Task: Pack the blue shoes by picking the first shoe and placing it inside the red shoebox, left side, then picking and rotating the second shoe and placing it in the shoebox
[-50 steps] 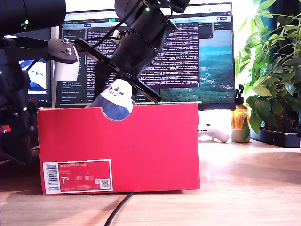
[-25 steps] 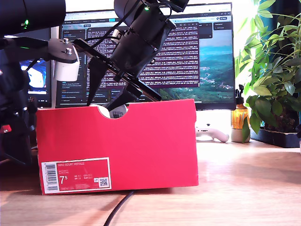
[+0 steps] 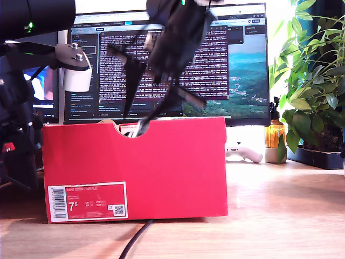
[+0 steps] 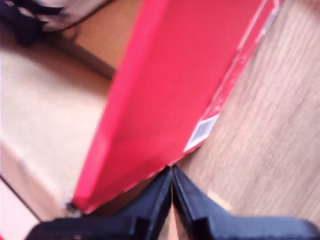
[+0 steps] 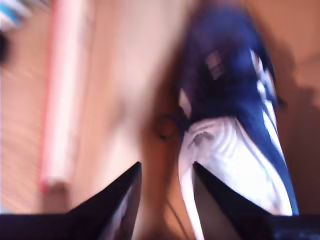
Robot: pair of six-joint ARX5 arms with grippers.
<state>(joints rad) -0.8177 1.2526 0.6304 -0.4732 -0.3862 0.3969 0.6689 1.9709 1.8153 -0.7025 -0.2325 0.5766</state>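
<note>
So since a second ago the blue shoe has dropped out of the notch and gone down into the box. My second hand (image 3: 135, 116) has let go and lifted, and now it's a motion-blurred smear above the rim.

The worktop (image 3: 280, 216) is light wood. The red shoebox (image 3: 161, 162) sits on it toward the exterior view's left, with a big monitor (image 3: 237, 65) full of text behind it and a leafy plant (image 3: 312, 81) at the exterior view's right.

In the second wrist view, my second hand (image 5: 166, 167) has its fingers spread apart and nothing between them. The blue shoe (image 5: 225, 100) lies on the cardboard floor of the box just beyond the fingertips and a bit off to one side. You can see navy upper and white sole, and it isn't touching either finger. It's pretty blurry, so I can't say which way the toe points.

My first hand (image 4: 171, 172) has its fingers pressed together and empty. It hangs outside the shoebox (image 4: 165, 90), right by the red wall, over bare wood.

The white barcode label (image 3: 88, 201) is stuck low on the front wall at the exterior view's left. A black cable (image 3: 135, 240) runs out from under the box.
</note>
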